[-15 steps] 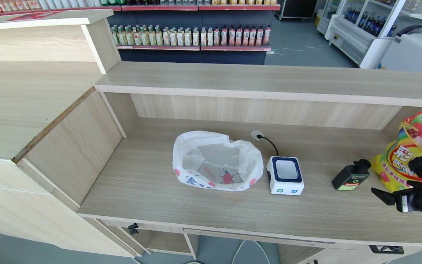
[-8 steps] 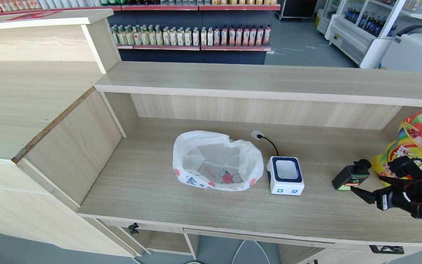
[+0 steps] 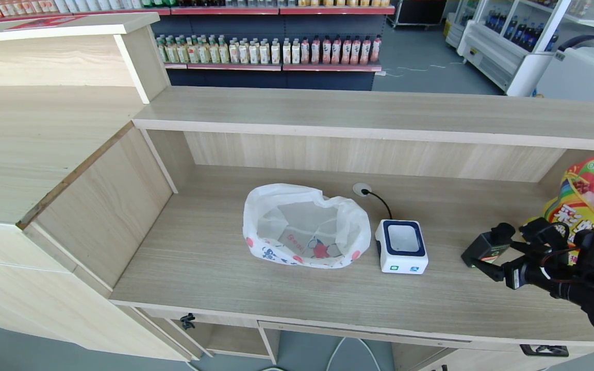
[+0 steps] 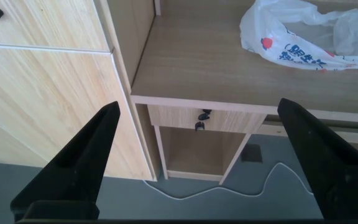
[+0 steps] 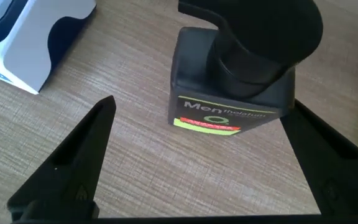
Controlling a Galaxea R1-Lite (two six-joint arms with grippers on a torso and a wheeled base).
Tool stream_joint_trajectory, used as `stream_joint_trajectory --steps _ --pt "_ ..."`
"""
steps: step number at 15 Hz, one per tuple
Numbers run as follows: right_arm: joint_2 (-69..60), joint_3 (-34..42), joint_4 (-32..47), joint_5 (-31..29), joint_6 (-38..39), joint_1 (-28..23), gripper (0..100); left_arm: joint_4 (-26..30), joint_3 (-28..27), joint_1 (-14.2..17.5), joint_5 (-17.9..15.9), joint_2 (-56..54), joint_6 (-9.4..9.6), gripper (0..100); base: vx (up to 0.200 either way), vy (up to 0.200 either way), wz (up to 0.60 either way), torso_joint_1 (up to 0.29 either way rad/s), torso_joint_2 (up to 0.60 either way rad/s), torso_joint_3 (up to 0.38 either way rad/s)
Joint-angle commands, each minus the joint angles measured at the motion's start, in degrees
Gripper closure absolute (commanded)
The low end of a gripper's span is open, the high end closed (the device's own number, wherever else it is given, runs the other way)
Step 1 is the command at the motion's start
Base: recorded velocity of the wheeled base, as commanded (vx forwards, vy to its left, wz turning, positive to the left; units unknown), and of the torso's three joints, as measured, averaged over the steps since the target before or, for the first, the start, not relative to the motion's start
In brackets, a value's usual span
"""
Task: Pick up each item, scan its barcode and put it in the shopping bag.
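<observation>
1. Picking up was judged in hand: the right claw [image 5: 201, 112] was held wide on either side of the dark bottle [image 3: 484, 246], on the table [image 3: 328, 293] right of the scanner [image 3: 401, 246].
2. Closing on the bottle would be called for next.

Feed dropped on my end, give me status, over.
Right hand open, straddling black bottle, no grip yet. Left hand open, low off counter. Shopping bag open beside scanner; nothing between bottle and scanner.
</observation>
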Motion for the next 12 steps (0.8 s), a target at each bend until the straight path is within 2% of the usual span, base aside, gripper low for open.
stream_joint_trajectory --steps 1,6,9,12 --pt "2.79 -2.60 -0.11 -0.01 -0.09 0.48 0 0.09 0.00 0.02 0.01 -0.02 -0.01 0 0.000 0.000 0.00 0.000 0.00 0.000" --pt "4.99 -5.41 -0.55 0.25 -0.18 0.48 0 0.00 0.00 0.02 0.01 -0.02 -0.01 0 0.000 0.000 0.00 0.000 0.00 0.000" --pt "6.66 -8.05 -0.46 4.47 -0.09 0.92 0 0.00 0.00 0.02 0.01 -0.02 -0.01 0 0.000 0.000 0.00 0.000 0.00 0.000" --pt "8.24 -9.98 -0.11 5.26 0.17 2.50 0 0.00 0.00 0.02 0.01 -0.02 -0.01 0 0.000 0.000 0.00 0.000 0.00 0.000"
